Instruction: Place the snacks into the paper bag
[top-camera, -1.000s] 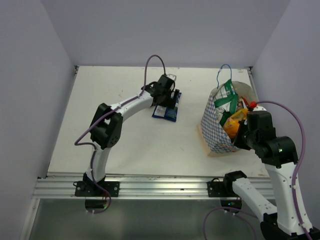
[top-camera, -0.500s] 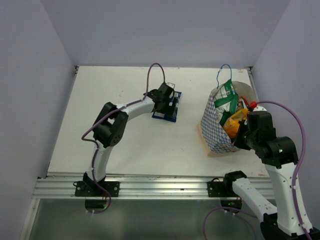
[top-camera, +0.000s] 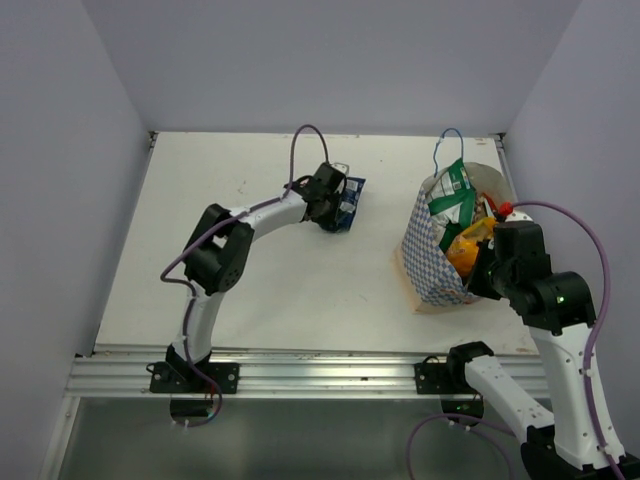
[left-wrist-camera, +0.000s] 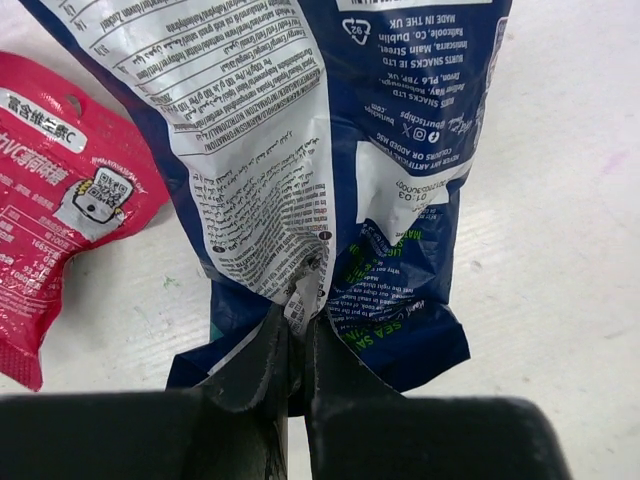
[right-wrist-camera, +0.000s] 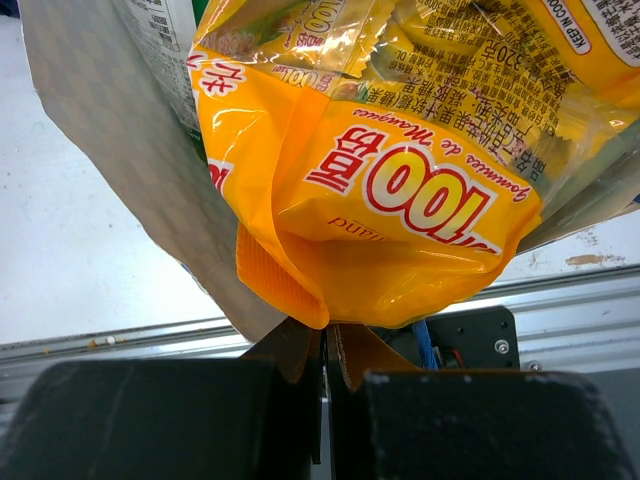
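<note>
My left gripper (left-wrist-camera: 298, 318) (top-camera: 333, 207) is shut on the blue-white packet (left-wrist-camera: 390, 170) (top-camera: 349, 194), pinching its crumpled back seam near the lower end, at the middle back of the table. A small pink packet (left-wrist-camera: 60, 180) lies flat just left of it. The paper bag (top-camera: 430, 262) stands at the right, checkered sides, blue handle up. A green-white bag (top-camera: 452, 193) and an orange packet (top-camera: 468, 246) (right-wrist-camera: 400, 190) stick out of it. My right gripper (right-wrist-camera: 327, 340) (top-camera: 487, 268) is shut at the bag's near right rim, where the bag wall (right-wrist-camera: 120, 150) runs into the jaws.
The white table (top-camera: 250, 290) ends at side walls left and right and a metal rail (top-camera: 300, 372) in front. The bag stands close to the right wall. A red packet edge (top-camera: 503, 209) shows at the bag's far rim.
My left gripper came down on the blue-white packet and closed on it; the packet has shifted and crumpled at the grip. The right arm and bag stayed still.
</note>
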